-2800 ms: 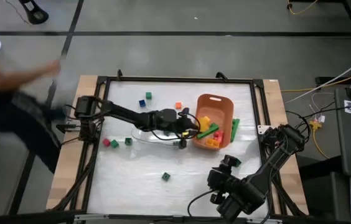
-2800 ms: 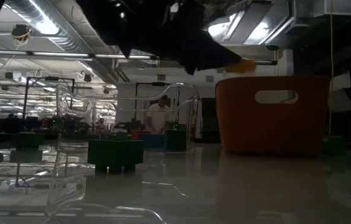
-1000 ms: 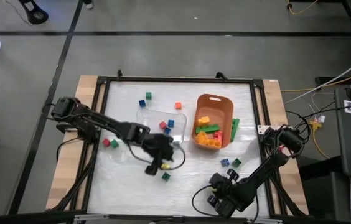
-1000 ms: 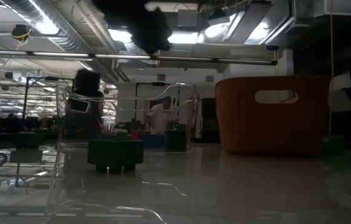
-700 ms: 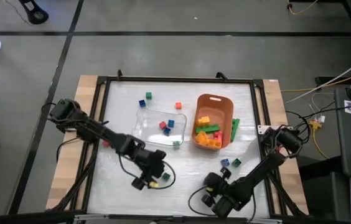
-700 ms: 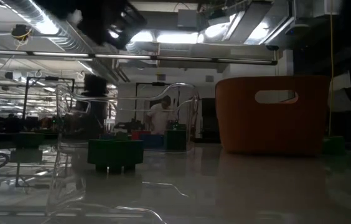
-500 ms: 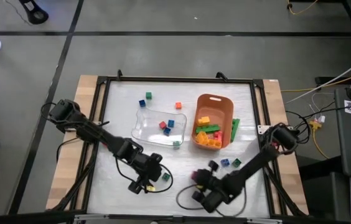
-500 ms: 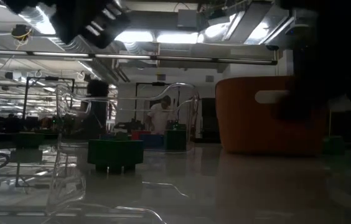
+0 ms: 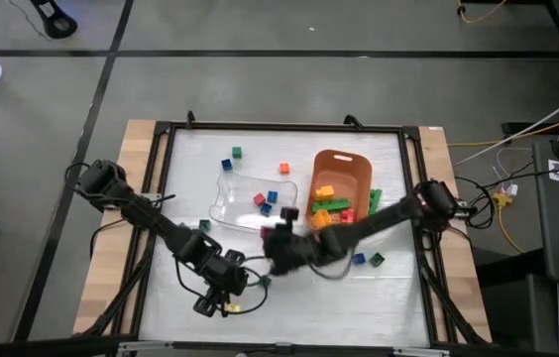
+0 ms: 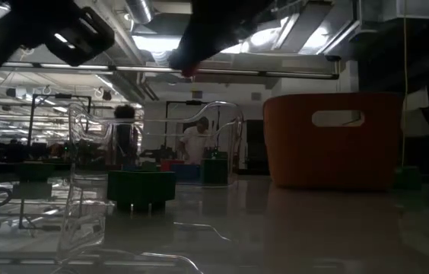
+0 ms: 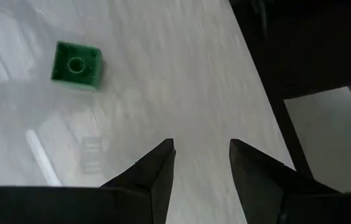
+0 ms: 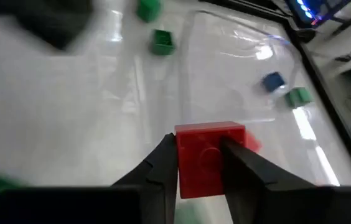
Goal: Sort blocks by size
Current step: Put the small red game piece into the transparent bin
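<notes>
Right gripper [image 12: 201, 163] is clamped on a small red studded plastic brick [image 12: 209, 155], held between both dark fingers, above the white tabletop [image 9: 309, 297]. In the high view this gripper [image 9: 281, 234] sits mid-table, just beside the near corner of the clear plastic tray [image 9: 232, 201], with the arm stretching across from the right side, in front of the orange plastic bin [image 9: 340, 164].

Left gripper [image 11: 201, 163] has fingers spread apart with nothing between them, over bare tabletop near the front edge. One small green single-stud cube [image 11: 76, 64] lies on the table ahead of it, apart from the fingers. In the high view the left gripper [image 9: 212, 294] is at front centre-left, the green cube [image 9: 263, 282] just beside it.

Other blocks: red and blue small cubes [image 9: 264, 198] inside the clear tray; yellow, orange, red and long green bricks [image 9: 332, 209] piled in the orange bin; a long green brick [image 9: 374, 201] on the table touching the bin's right wall; a blue and a green cube [image 9: 367, 260] near the right front; loose blue, green and orange cubes [image 9: 235, 155] behind the tray. Low view shows a green brick [image 10: 141, 187] in front of the tray, bin at right.
</notes>
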Robot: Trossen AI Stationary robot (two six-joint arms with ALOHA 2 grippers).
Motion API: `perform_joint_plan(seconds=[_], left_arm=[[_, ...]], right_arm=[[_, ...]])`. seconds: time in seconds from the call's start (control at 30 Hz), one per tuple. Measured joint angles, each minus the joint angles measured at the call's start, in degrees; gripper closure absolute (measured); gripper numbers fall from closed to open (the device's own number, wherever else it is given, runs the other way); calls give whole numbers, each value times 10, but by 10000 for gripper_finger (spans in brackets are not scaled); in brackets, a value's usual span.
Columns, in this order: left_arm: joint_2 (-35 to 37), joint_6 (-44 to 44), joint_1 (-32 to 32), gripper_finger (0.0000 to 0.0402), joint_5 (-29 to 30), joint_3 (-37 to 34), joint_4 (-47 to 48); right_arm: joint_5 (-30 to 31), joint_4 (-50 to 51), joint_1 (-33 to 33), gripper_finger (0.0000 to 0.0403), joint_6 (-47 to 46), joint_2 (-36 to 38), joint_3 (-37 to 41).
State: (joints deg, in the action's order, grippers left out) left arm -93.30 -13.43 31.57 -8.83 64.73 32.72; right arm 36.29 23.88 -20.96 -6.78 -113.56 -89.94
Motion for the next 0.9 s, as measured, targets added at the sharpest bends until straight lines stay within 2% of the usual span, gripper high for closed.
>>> perform_joint_plan(seconds=[0.17,0.33,0.43,0.57,0.7,0.83,0.9], left_arm=[[0,3,17,261,49,0,3],[0,1,22,261,140,0,53],[1,2,21,270,214,0,98],[12,3,11,291,327,0,151],[58,3,-16,310,442,-17,138],[115,-12,-55,326,507,-40,112],[140,-11,-77,332,517,-60,70]], right_arm=[[-68,6,68,272,11,0,-3],[-196,8,127,230,7,0,-3],[-245,6,150,206,1,0,-3],[-264,7,167,186,-8,0,-3],[-264,5,170,184,-8,0,-3],[-265,2,169,186,1,0,-3],[-265,2,169,186,10,0,-3]])
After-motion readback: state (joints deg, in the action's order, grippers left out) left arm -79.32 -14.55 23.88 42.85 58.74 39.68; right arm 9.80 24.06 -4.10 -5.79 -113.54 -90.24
